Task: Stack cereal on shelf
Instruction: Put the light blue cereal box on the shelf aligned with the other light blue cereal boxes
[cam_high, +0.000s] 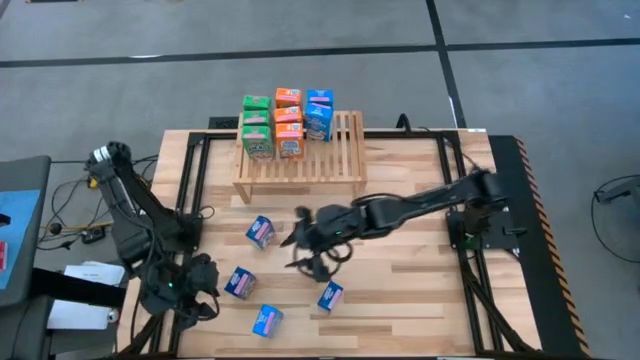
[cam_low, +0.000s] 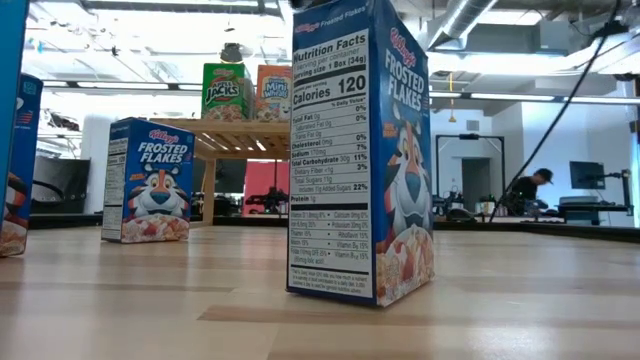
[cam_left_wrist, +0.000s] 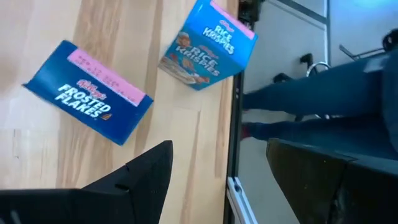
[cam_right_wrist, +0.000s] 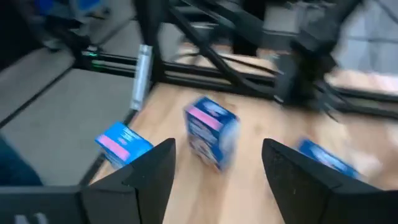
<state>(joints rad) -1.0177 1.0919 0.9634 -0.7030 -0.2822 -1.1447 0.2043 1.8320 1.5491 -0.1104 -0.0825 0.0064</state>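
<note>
The light-wood shelf stands at the table's far middle. On its slatted top stand green, orange and blue cereal boxes. Several blue boxes are loose on the table. In the low view, two Frosted Flakes boxes stand upright on their bottoms. My right gripper is open and empty over the table's middle, pointing toward the left; a blue box lies ahead of it. My left gripper is open and empty at the near left.
Dark frame rails run along the table's left and right sides. My left wrist view shows a Frosted Flakes box and a Rice Krispies box by the table's edge. The shelf's right end is bare slats.
</note>
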